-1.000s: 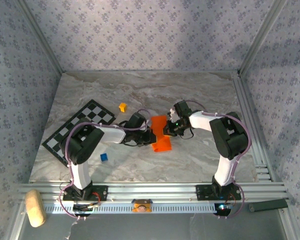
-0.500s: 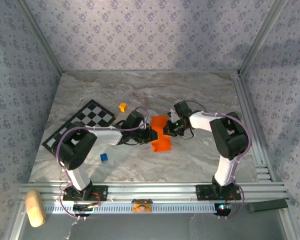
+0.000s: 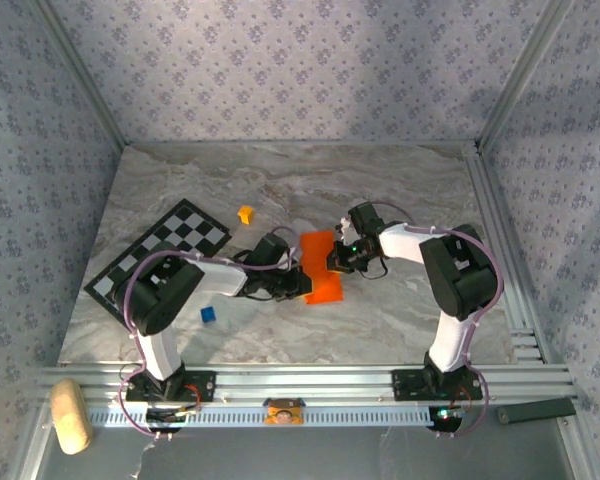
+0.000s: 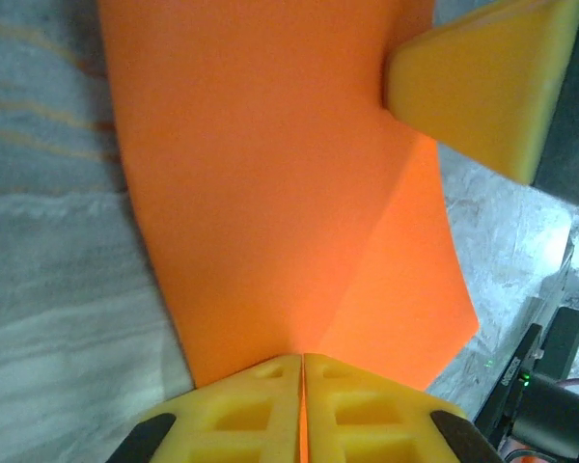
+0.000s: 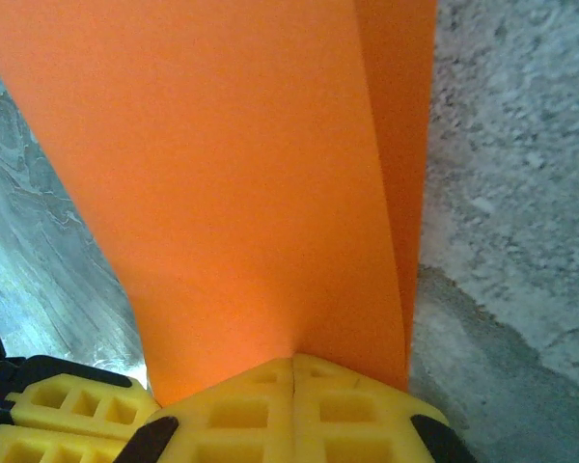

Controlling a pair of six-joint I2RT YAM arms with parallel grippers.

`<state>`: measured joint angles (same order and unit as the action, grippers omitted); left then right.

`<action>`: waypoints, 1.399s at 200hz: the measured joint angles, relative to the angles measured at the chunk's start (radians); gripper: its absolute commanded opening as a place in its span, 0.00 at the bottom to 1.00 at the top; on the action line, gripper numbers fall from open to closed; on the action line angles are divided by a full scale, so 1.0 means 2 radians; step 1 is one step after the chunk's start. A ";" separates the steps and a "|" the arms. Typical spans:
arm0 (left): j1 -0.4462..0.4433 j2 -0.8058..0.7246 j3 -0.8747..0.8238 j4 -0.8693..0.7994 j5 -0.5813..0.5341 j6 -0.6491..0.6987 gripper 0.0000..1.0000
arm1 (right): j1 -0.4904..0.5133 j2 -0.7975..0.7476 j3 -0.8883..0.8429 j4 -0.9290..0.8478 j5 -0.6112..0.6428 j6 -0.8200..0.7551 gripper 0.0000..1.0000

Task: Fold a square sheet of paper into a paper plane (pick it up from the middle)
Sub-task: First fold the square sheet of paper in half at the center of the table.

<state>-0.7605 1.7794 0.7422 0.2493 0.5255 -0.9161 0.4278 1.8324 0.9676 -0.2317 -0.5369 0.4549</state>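
Left gripper [image 4: 302,359] is clenched on one edge of the orange paper sheet [image 4: 270,174], its ribbed, hollow-celled yellow fingers [image 4: 241,415] pressed together with a hairline seam between them; right gripper [image 5: 293,362] nips the opposite edge the same way, its moulded yellow pads [image 5: 357,415] meeting on the paper; the sheet is thin, matte and bright orange, bowed in a soft curve between the two grips, with one sharp diagonal crease and a narrow folded flap along one side; from above it sits mid-table between the two wrists, on the grey-veined marble table [image 3: 380,180]; a black-and-white checkered board [image 3: 165,250] lies flat to the left; a small yellow-orange cube [image 3: 245,214] stands just beyond the board; a tiny blue cube [image 3: 208,314] sits nearer the arm bases.
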 measured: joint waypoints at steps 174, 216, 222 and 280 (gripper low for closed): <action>-0.013 -0.034 0.059 -0.088 -0.031 0.024 0.12 | 0.000 -0.002 -0.004 0.006 -0.001 0.000 0.00; -0.013 -0.006 0.035 -0.069 -0.018 0.016 0.11 | 0.000 -0.002 -0.004 0.006 -0.001 0.000 0.00; -0.013 -0.006 0.026 -0.069 -0.016 0.016 0.11 | 0.000 -0.002 -0.004 0.006 -0.001 0.000 0.00; -0.020 -0.030 -0.005 -0.069 -0.013 0.031 0.11 | 0.000 -0.002 -0.005 0.006 -0.001 0.000 0.00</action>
<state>-0.8013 1.7187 0.7330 0.1112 0.5003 -0.8536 0.4278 1.8278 0.9581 -0.2192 -0.5385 0.4557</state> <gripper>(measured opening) 0.108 0.052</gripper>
